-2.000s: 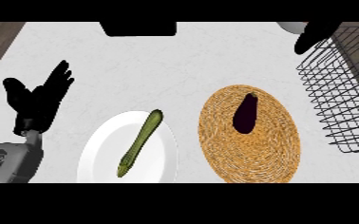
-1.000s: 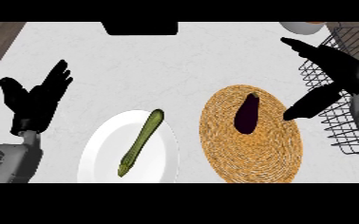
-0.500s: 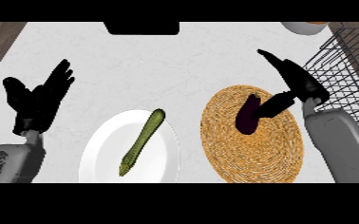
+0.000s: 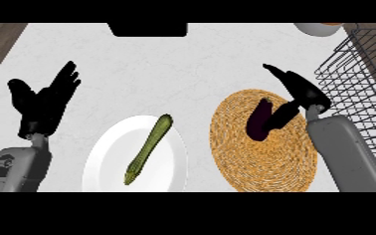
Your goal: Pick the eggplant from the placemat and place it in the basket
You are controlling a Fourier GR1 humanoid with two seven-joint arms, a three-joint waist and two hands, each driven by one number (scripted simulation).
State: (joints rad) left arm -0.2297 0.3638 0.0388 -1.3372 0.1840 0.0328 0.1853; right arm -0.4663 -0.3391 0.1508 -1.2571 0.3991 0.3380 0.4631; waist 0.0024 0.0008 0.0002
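Where the eggplant (image 4: 258, 119) lies: on the woven placemat (image 4: 257, 169), toward its 12 o'clock edge, not lifted.
Right hand (image 4: 297, 92): at the eggplant's 3 o'clock, released, fingers straight, thumb angled down at the eggplant's side; touching or just short, I can't tell. Nothing grasped.
Left hand (image 4: 44, 102): at the counter's 9 o'clock, released, fingers up, resting.
Basket (image 4: 352, 79): wire, at the placemat's 2 o'clock; the eggplant is not in it.
Plate (image 4: 110, 154): at the placemat's 9 o'clock, carrying a long green vegetable (image 4: 149, 148); not part of this job.
Done: by my reckoning, only the approach.
Left to do: closing round the eggplant, the lift, the carry toward 2 o'clock, the release into the basket.
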